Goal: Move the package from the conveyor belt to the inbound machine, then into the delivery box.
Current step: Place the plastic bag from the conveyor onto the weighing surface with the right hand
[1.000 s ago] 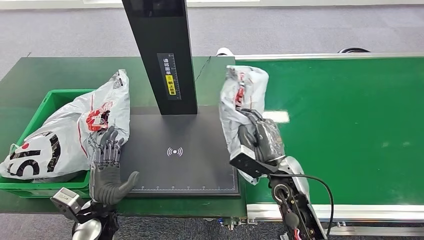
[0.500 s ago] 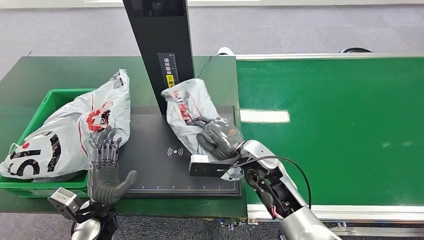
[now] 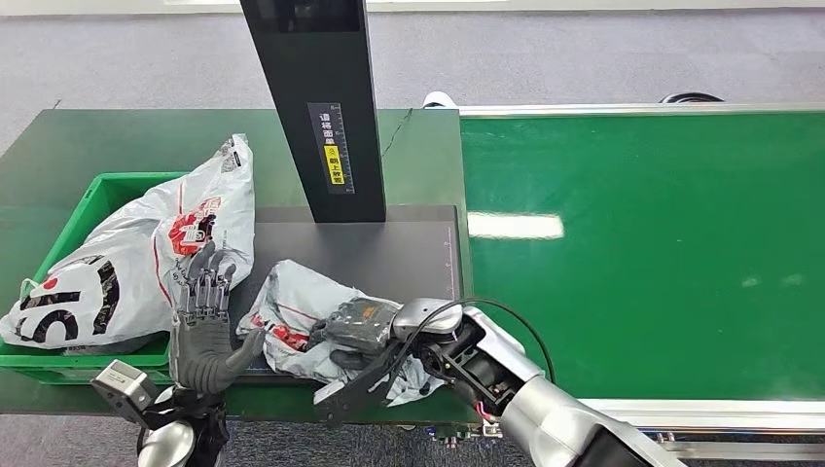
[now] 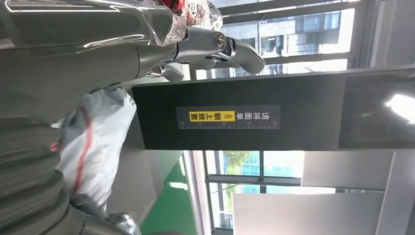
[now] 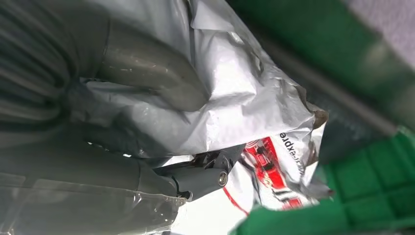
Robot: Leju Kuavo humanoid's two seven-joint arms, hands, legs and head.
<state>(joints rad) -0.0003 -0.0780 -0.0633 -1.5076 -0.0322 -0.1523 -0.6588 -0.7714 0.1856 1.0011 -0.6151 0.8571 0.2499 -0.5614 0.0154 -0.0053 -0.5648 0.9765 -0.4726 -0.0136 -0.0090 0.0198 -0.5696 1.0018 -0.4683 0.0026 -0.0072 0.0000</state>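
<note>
A crumpled white plastic package with red print (image 3: 302, 326) (image 5: 244, 98) lies low over the front of the inbound machine's dark scan plate (image 3: 389, 258). My right hand (image 3: 358, 326) (image 5: 147, 83) grips it from above. My left hand (image 3: 204, 326) (image 4: 147, 44) stands upright at the plate's front left corner, holding nothing, fingers apart, just left of the package. The green delivery box (image 3: 88, 209) (image 5: 372, 176) sits at the left, holding a large white bag (image 3: 126, 263). The green conveyor belt (image 3: 662, 243) lies to the right.
The machine's black post (image 3: 316, 107) (image 4: 235, 117), with a yellow label, rises behind the scan plate. The dark green table (image 3: 97, 141) carries the box and the machine. Grey floor lies beyond.
My right hand has carried the package leftward from the belt's edge, across the scan plate, down to the plate's front left. The left hand has stayed put.
</note>
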